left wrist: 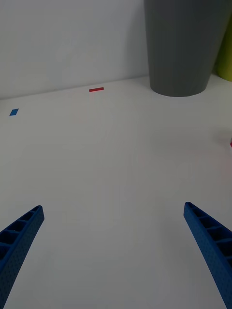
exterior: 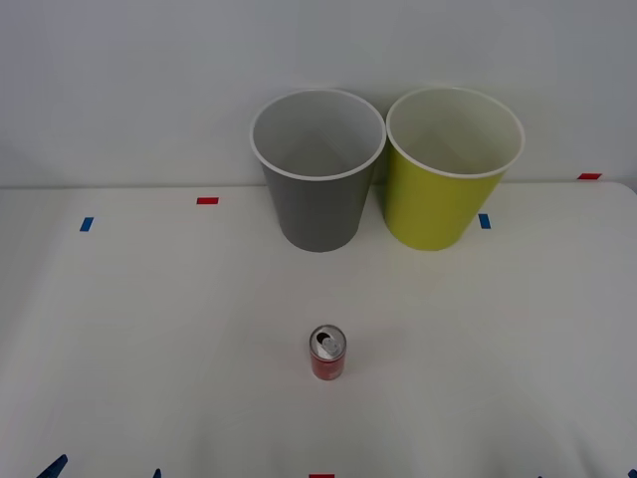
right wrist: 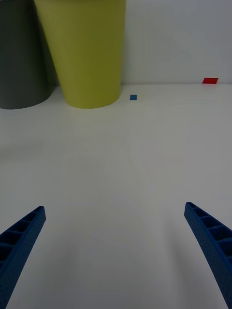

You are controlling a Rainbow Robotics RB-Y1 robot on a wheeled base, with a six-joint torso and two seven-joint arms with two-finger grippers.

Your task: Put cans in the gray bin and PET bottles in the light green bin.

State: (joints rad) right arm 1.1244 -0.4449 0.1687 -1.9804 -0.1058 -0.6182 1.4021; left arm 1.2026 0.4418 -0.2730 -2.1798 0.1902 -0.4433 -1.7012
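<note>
The red can [exterior: 326, 353] is stood upright well back from the bench's [exterior: 119, 329] front edge, midway across, well apart from both grippers. The left gripper [left wrist: 113, 256] and right gripper [right wrist: 113, 256] are held spread wide over bare bench. At the back edge the gray bin [exterior: 317, 189] and light green bin [exterior: 443, 184] are set side by side against a white wall.

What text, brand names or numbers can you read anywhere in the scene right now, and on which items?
None can be read.
The red can: its side shows no print that can be made out.
The gray bin and the light green bin: plain walls, no label.
The red and blue tape marks on the table: plain patches, no writing.
The left gripper and the right gripper, both open: no markings.
</note>
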